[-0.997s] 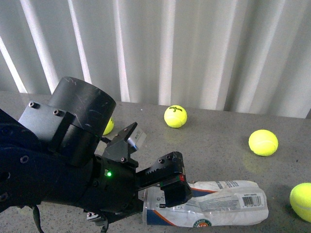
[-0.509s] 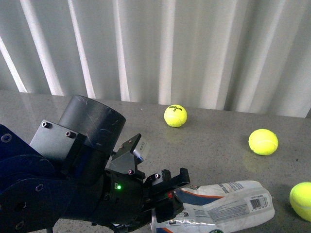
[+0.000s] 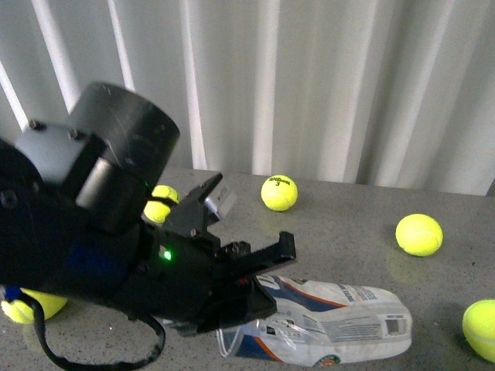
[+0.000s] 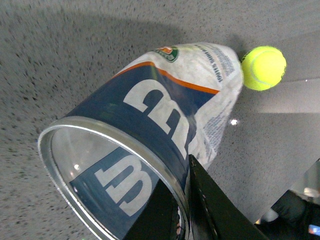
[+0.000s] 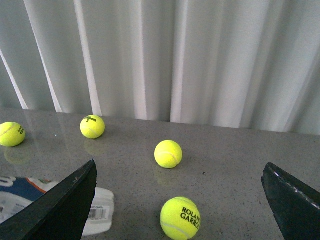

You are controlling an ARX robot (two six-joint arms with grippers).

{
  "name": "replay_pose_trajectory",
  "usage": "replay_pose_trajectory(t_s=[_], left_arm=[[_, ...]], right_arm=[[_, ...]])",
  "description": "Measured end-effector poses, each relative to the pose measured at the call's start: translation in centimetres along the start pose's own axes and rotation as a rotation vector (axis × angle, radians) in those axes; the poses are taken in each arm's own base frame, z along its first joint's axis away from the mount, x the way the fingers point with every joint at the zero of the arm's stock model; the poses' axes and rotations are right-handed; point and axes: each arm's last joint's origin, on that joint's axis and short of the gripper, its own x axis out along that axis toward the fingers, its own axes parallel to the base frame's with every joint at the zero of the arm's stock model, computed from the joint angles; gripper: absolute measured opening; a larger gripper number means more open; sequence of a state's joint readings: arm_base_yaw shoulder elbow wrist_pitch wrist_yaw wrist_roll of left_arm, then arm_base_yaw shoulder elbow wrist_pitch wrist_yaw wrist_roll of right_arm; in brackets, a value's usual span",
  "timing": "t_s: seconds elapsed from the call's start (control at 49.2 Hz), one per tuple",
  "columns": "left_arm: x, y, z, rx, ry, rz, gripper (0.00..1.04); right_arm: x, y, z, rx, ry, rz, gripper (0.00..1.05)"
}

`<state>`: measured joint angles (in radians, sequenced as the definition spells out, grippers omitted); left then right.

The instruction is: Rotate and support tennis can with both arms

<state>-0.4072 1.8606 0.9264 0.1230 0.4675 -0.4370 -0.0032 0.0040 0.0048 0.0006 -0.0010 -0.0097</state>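
Left arm point(image 3: 100, 232), left of frame: matt black casing w/ a dull sheen on the round housing. Tennis can point(image 3: 332, 325), bottom centre: clear glossy plastic, label crinkled & shiny. Its rim point(image 4: 107, 127) is smooth bright metal. Table point(image 3: 348, 224): grey speckled, stone-look, semi-gloss w/ soft reflections. Tennis balls point(image 3: 418, 234): fuzzy felt, matt. Curtain point(image 3: 325, 77) up top: white cloth, soft folds.

All views share the tennis can point(image 3: 332, 328), left wrist closest, front facing curtain point(image 3: 325, 85).
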Motion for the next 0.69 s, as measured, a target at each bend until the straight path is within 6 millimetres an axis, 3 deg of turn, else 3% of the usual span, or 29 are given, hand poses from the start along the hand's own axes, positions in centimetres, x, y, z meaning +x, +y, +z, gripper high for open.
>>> replay_pose_trajectory(t_s=[0.224, 0.387, 0.57, 0.692], left_arm=[[-6.0, -4.0, 5.6, 0.287, -0.022, 0.092, 0.04], [-10.1, -8.1, 9.1, 0.607, 0.019, 0.194, 0.04], [-13.0, -11.8, 10.9, 0.954, 0.139, 0.283, 0.04], [-13.4, -13.2, 11.0, 1.173, 0.269, 0.323, 0.04]], right_arm=[[0.0, 0.0, 0.0, 0.000, 0.000, 0.000, 0.98], [0.0, 0.0, 0.0, 0.000, 0.000, 0.000, 0.98], [0.0, 0.0, 0.0, 0.000, 0.000, 0.000, 0.98], [0.0, 0.0, 0.0, 0.000, 0.000, 0.000, 0.98]])
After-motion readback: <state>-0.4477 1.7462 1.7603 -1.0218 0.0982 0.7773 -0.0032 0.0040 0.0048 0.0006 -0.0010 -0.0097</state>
